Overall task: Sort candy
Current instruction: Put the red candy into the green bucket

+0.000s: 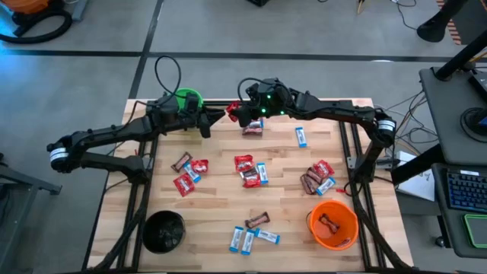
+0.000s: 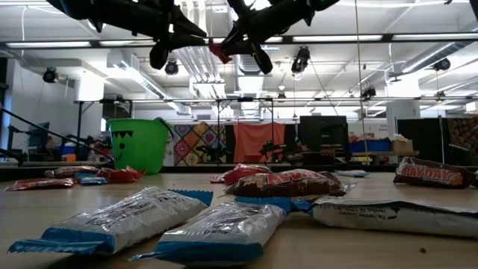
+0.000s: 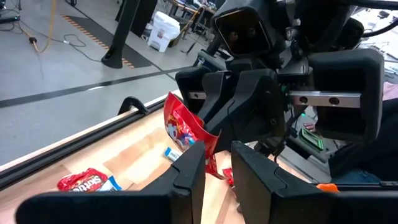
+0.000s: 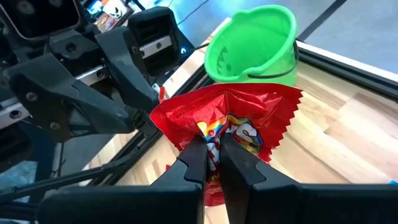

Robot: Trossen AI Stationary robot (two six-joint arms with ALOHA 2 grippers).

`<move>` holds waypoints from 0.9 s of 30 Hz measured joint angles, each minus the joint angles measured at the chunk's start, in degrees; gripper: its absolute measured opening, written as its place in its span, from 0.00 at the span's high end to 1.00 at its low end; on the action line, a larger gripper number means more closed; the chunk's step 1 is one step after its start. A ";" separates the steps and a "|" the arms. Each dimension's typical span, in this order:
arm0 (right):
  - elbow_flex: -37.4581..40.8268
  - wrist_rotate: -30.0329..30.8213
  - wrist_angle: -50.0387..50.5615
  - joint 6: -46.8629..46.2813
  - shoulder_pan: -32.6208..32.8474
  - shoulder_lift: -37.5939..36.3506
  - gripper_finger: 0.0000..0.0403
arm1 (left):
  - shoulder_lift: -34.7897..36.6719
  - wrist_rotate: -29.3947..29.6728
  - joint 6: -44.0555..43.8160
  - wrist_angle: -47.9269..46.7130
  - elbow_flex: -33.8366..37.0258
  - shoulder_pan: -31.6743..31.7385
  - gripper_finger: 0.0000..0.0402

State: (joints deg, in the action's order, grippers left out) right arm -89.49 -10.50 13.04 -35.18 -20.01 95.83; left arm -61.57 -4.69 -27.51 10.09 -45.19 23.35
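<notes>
At inspection my right gripper (image 4: 212, 163) was clamped on a red Skittles packet (image 4: 231, 127), held in the air just beside the green bucket (image 1: 187, 99). My left gripper (image 3: 217, 171) hung close by, its fingers slightly apart and holding nothing. I judged the sorting barely begun: one brown bar lay in the orange bucket (image 1: 332, 226), far from the green bucket, while most of the candy (image 1: 249, 170), red, blue-and-white and brown, lay scattered on the table (image 1: 221, 198) between them, and I could not see what the black bucket (image 1: 163, 230) held.
</notes>
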 joint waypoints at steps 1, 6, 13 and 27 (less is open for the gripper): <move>-0.02 0.02 -0.02 0.00 0.00 0.00 0.96 | -0.03 0.00 0.00 0.00 0.00 0.00 0.85; -0.11 0.04 -0.03 -0.02 0.28 -0.01 0.96 | -0.77 0.00 0.00 -0.04 0.00 0.00 0.85; -0.11 0.22 -0.40 -0.20 1.00 -0.01 0.96 | -2.11 -0.02 0.00 0.97 0.00 0.00 0.85; -0.11 1.77 -0.51 -0.26 1.98 -0.04 0.96 | -3.94 -0.89 -0.48 3.46 -1.39 0.04 0.85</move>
State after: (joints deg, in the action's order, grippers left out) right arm -89.60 -8.73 12.52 -35.44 -18.03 95.80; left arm -65.51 -5.57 -27.99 13.54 -46.58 23.40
